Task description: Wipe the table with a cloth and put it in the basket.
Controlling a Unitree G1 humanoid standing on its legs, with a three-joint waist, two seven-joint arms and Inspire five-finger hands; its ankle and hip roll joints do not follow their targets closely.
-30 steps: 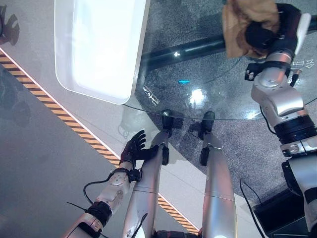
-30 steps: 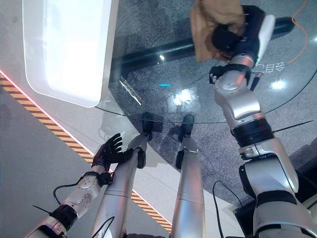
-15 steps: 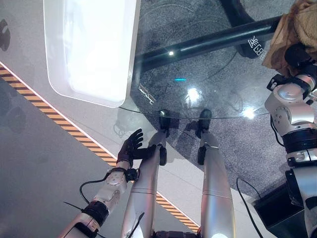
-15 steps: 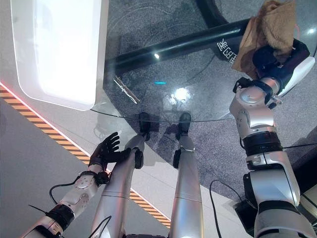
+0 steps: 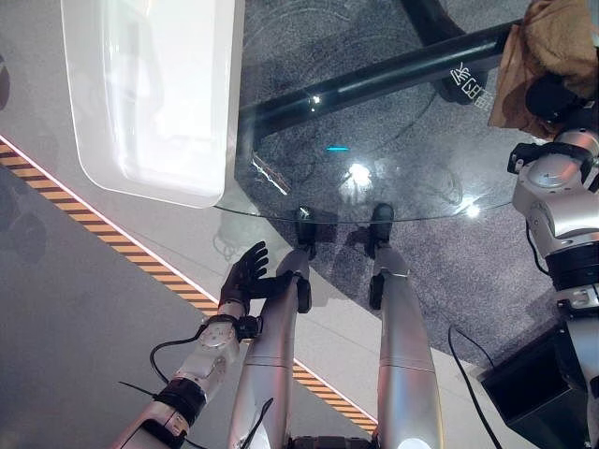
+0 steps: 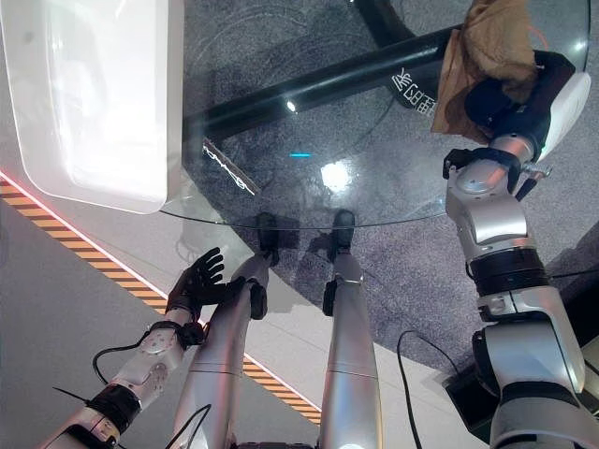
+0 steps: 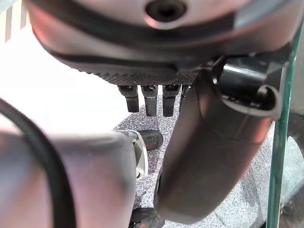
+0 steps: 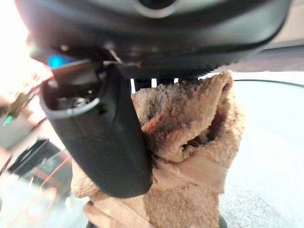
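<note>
A tan terry cloth (image 5: 552, 42) lies bunched under my right hand (image 5: 554, 95), on the far right part of the round glass table (image 5: 374, 178). In the right wrist view the thumb (image 8: 104, 133) presses the cloth (image 8: 190, 142) against the curled fingers, and folds lie below the hand. My left hand (image 5: 245, 276) hangs low beside the table's near edge with its fingers (image 7: 147, 99) straight and nothing in it.
A white rounded basket (image 5: 150, 94) stands at the far left, next to the glass table. A black bar (image 5: 374, 79) of the table's base shows through the glass. Yellow-black striped tape (image 5: 94, 234) crosses the floor. A black box (image 5: 524, 393) sits at lower right.
The right hand has carried the cloth to the right across the glass. The whole picture has also shifted, so the camera moved. The left hand has stayed in place.
</note>
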